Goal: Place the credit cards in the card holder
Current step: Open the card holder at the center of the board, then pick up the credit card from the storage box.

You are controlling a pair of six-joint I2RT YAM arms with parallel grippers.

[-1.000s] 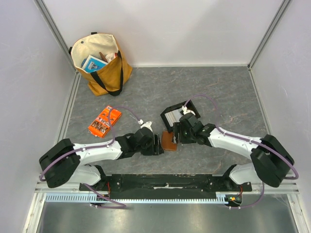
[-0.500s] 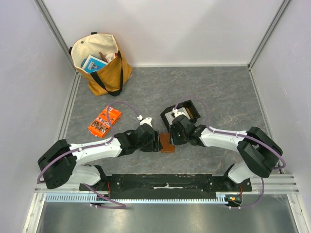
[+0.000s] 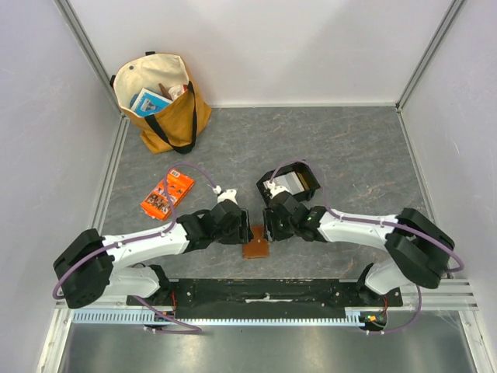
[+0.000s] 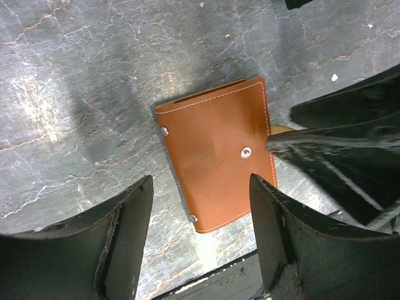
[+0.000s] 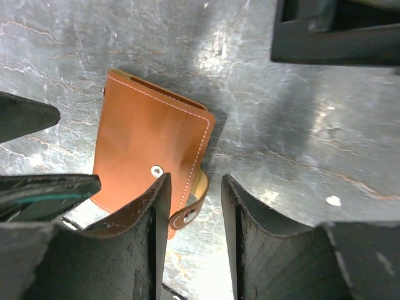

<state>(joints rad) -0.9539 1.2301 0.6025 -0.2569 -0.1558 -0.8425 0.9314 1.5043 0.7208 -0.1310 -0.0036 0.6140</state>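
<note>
The left hand (image 4: 200, 181) hovers with its fingers spread wide and empty. The right hand (image 5: 195, 181) faces it with a narrower gap, also holding nothing. Between them the card holder (image 4: 215, 150) lies flat on the tabletop (image 3: 365, 155), folded with its outer face up and its clasp tab (image 5: 187, 215) poking out, seemingly unfastened. The flanking stance probably lets one hand pin the holder while the other lifts the flap. The credit cards (image 3: 281, 184) wait in the black tray (image 3: 309, 177) just behind the right arm, within short reach.
</note>
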